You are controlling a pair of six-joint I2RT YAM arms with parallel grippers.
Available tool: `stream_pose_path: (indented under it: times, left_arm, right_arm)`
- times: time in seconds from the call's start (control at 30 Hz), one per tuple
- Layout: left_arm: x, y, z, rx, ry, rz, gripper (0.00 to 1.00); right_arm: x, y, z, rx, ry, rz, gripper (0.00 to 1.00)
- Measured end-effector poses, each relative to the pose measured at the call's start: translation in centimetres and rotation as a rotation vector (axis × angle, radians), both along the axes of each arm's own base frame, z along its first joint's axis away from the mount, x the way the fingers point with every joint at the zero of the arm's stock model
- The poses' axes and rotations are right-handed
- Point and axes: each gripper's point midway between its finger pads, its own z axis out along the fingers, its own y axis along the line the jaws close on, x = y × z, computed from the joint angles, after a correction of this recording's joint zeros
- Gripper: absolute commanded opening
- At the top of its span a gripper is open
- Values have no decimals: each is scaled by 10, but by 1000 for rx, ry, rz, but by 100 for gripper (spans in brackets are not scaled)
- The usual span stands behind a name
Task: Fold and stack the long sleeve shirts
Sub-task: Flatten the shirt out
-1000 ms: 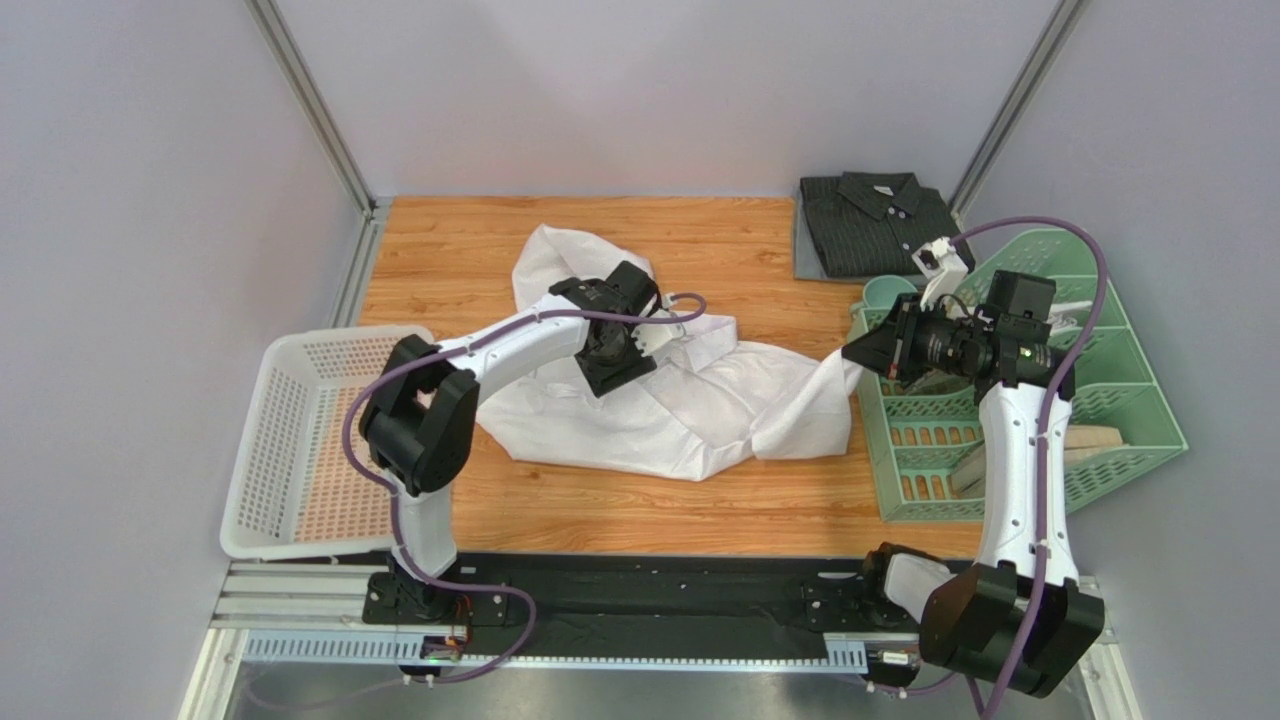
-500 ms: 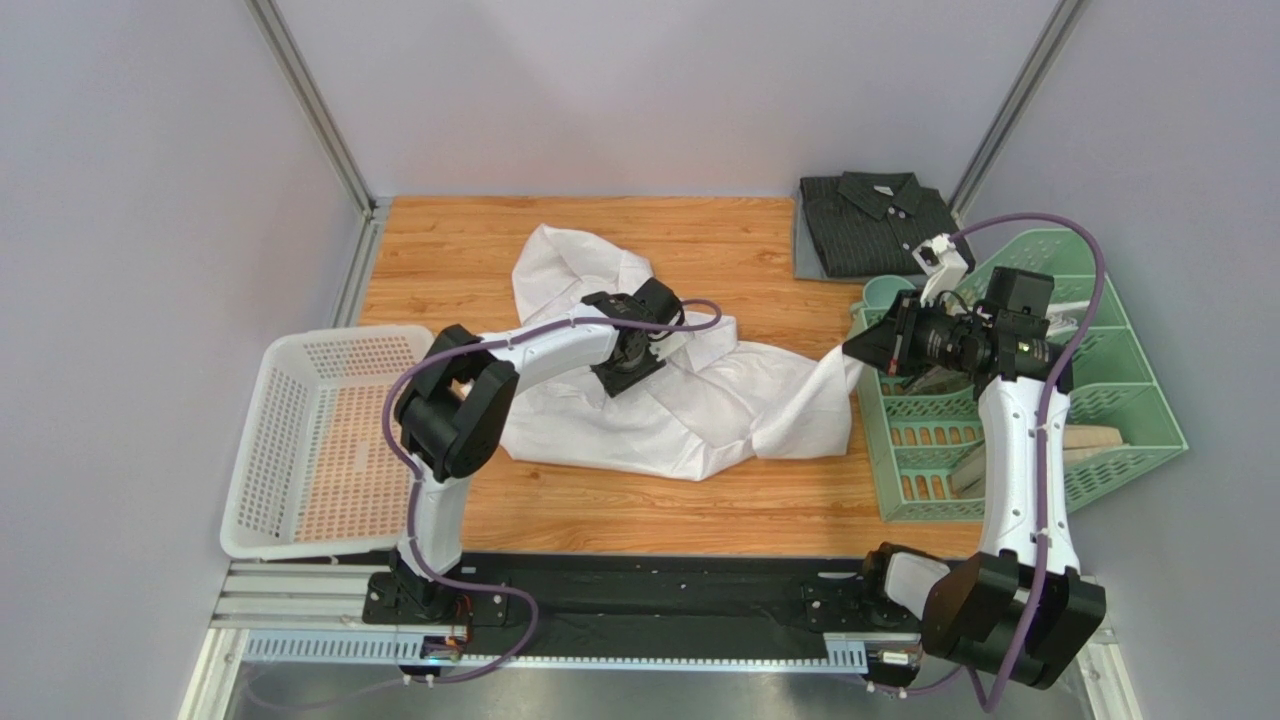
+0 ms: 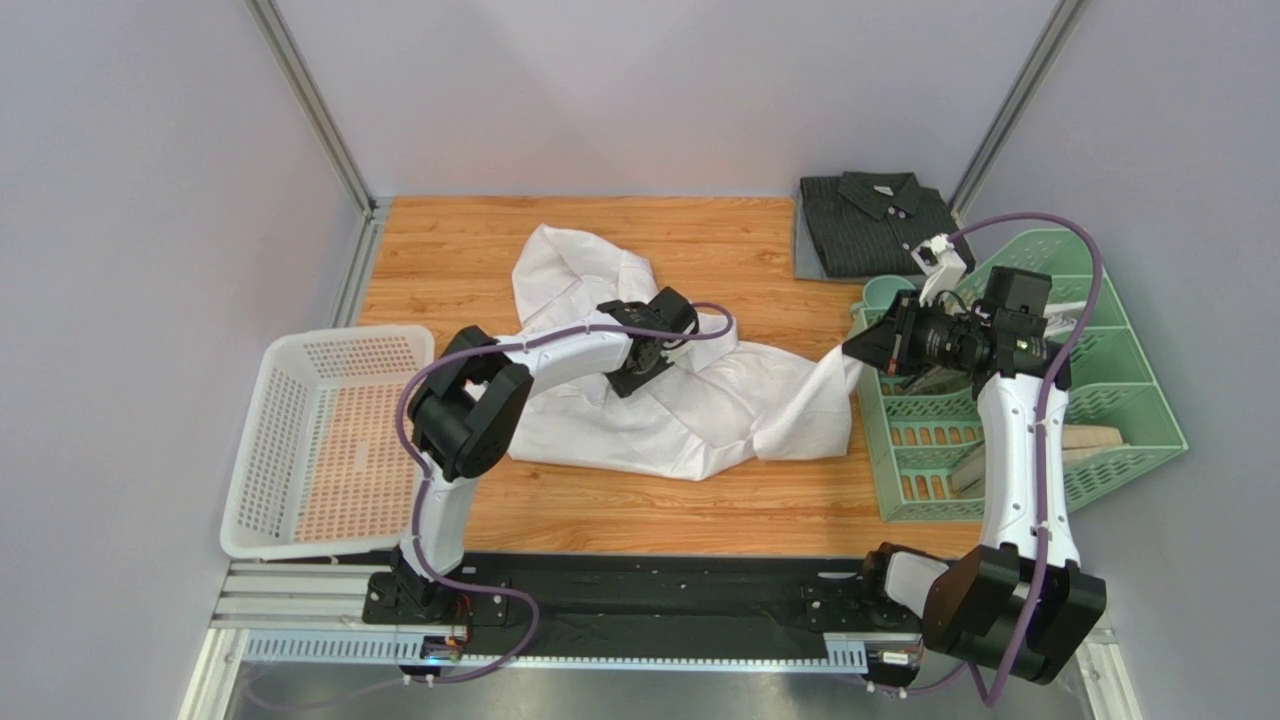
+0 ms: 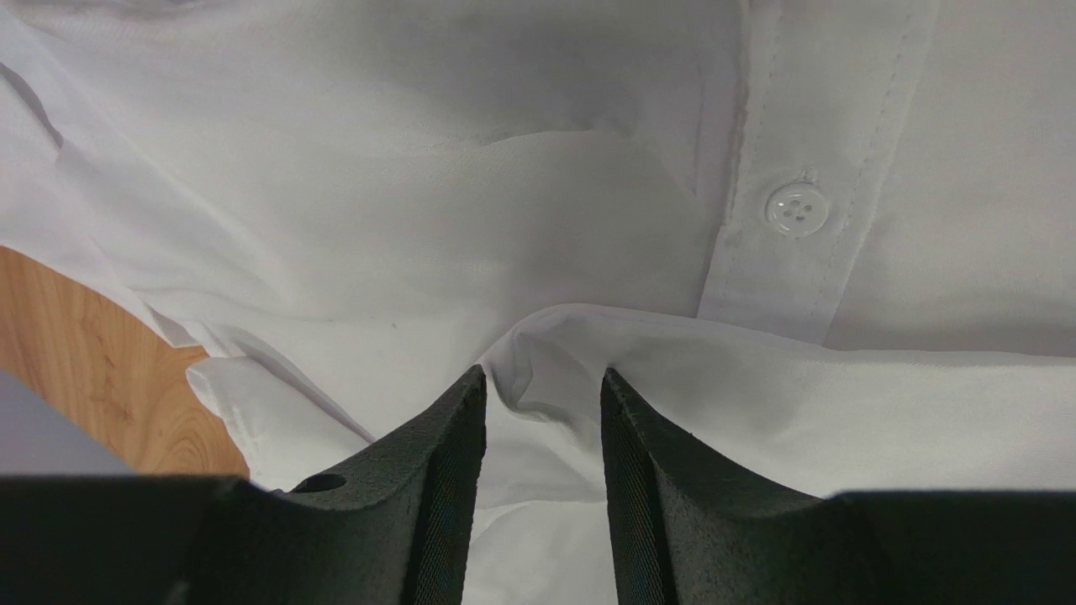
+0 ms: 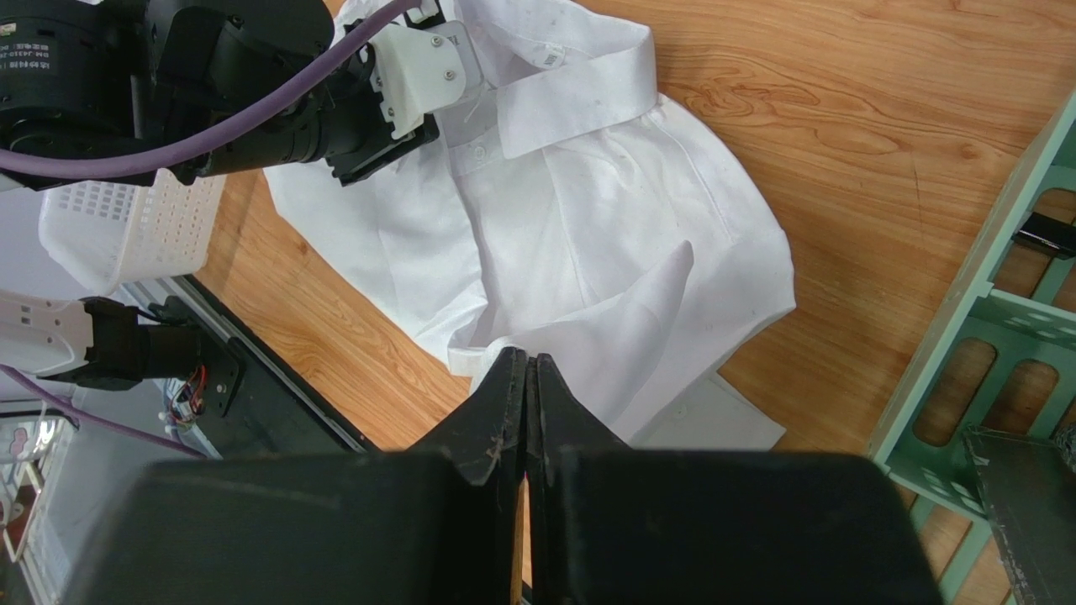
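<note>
A crumpled white long sleeve shirt (image 3: 706, 405) lies spread across the middle of the wooden table (image 3: 451, 248). A dark striped shirt (image 3: 872, 222) sits folded at the back right corner. My left gripper (image 3: 637, 366) is down on the white shirt near its button placket (image 4: 796, 208). Its jaws stand apart, with a raised fold of white cloth (image 4: 556, 340) between the fingertips (image 4: 470, 391). My right gripper (image 3: 860, 348) is shut on the shirt's right edge, and the cloth (image 5: 606, 315) rises in a peak to its tips (image 5: 527, 359).
A green slatted rack (image 3: 1120, 405) with some items stands at the right, just behind my right gripper. A white mesh basket (image 3: 301, 435) sits at the left table edge. Grey walls close in the back and sides.
My left gripper has slid right across the white shirt toward its centre and its jaws have narrowed around a fold. The right arm has held still.
</note>
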Motion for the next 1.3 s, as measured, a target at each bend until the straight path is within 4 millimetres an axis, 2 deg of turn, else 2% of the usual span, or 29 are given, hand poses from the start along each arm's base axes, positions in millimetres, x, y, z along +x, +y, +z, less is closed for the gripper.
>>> stream_pose_path:
  times: [0.17, 0.33, 0.57, 0.7, 0.73, 0.87, 0.9, 0.93, 1.2, 1.27, 1.3]
  left_arm:
    - [1, -4, 1, 7, -18, -4, 45]
    - [5, 2, -3, 30, -33, 9, 43]
    - [11, 34, -6, 70, -63, 45, 39]
    - [12, 44, -2, 82, -73, 59, 31]
    - [12, 44, -1, 82, -76, 55, 25]
    - [13, 43, 7, 72, -90, 43, 17]
    - [13, 43, 8, 68, -93, 43, 13]
    - [13, 42, 9, 63, -93, 39, 0]
    - [6, 41, 18, -27, -17, 30, 0]
    - [5, 47, 28, -69, 8, 40, 0]
    - [6, 53, 40, -100, 16, 43, 0]
  right_arm:
    - [1, 0, -1, 0, 3, 0, 0]
    - [1, -1, -2, -1, 4, -2, 0]
    - [2, -1, -3, -1, 8, -3, 0]
    - [2, -1, -3, -1, 10, -3, 0]
    - [2, -1, -3, -1, 10, -3, 0]
    - [2, -1, -3, -1, 10, -2, 0]
    - [2, -1, -3, -1, 10, -2, 0]
    - [2, -1, -3, -1, 10, -2, 0]
    - [3, -1, -3, -1, 10, -3, 0]
    - [6, -3, 1, -6, 2, -6, 0]
    - [9, -4, 6, -13, -7, -11, 0]
